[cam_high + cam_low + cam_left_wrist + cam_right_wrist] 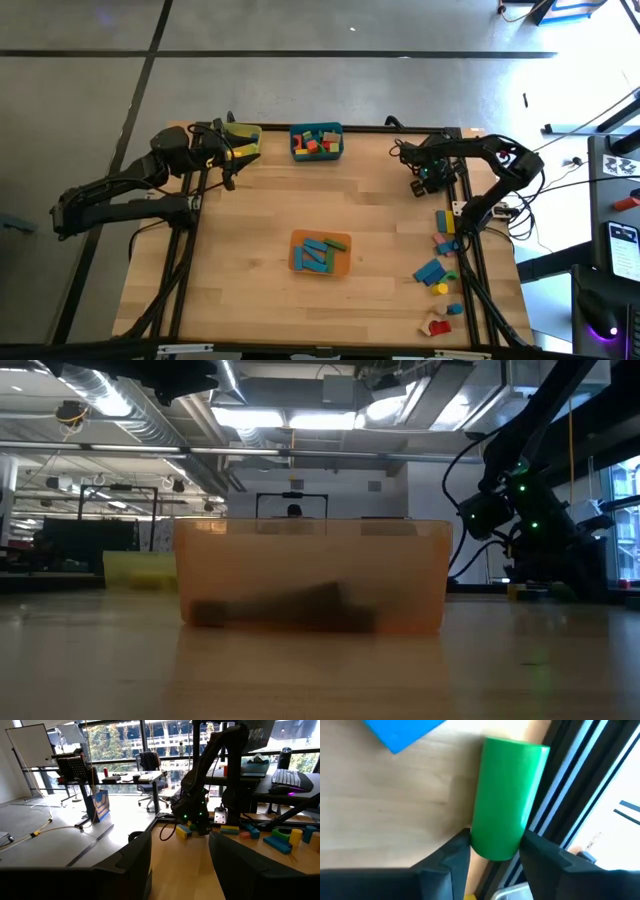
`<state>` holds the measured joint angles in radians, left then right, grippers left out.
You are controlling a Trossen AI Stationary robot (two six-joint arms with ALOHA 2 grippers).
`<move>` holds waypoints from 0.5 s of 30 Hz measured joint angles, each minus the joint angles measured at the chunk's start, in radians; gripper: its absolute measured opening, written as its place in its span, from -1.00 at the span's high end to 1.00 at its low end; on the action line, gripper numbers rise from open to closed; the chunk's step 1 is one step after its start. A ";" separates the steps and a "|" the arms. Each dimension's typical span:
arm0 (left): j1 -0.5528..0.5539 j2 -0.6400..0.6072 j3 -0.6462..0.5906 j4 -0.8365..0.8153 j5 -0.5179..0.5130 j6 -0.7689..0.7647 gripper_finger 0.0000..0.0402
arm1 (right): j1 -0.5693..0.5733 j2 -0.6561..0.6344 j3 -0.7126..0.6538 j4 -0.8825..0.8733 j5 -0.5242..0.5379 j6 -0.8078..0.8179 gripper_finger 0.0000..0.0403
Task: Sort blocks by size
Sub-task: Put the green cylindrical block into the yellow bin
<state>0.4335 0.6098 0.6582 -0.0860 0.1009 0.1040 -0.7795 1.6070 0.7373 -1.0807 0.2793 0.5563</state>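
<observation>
Green, the cylinder block [507, 795] sits clamped between the right gripper [495, 847] fingers near the table's right rail. Several blocks already lie in the teal bin [316, 141] and the orange bin [320, 253]; whether the yellow bin [243, 138] holds any is hard to tell. A scatter of loose blocks [440, 270] waits along the right edge, so roughly half remains. By the yellow bin, the left gripper [226, 150] hangs with jaws apart, empty.
</observation>
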 joint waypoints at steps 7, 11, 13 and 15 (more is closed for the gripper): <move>0.000 0.000 0.000 0.000 0.000 0.000 0.09 | 0.000 0.000 0.040 -0.060 -0.046 -0.012 0.29; 0.000 0.000 0.000 0.000 0.000 0.000 0.09 | 0.003 -0.002 0.076 -0.092 -0.059 -0.014 0.25; 0.000 0.000 0.000 0.000 0.000 0.000 0.09 | 0.018 -0.002 0.095 -0.112 -0.062 -0.015 0.25; 0.000 0.000 0.000 0.000 0.000 0.000 0.09 | 0.039 -0.002 0.121 -0.136 -0.063 -0.020 0.24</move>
<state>0.4334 0.6096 0.6582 -0.0860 0.1008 0.1040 -0.7406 1.6054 0.8585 -1.2162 0.2164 0.5361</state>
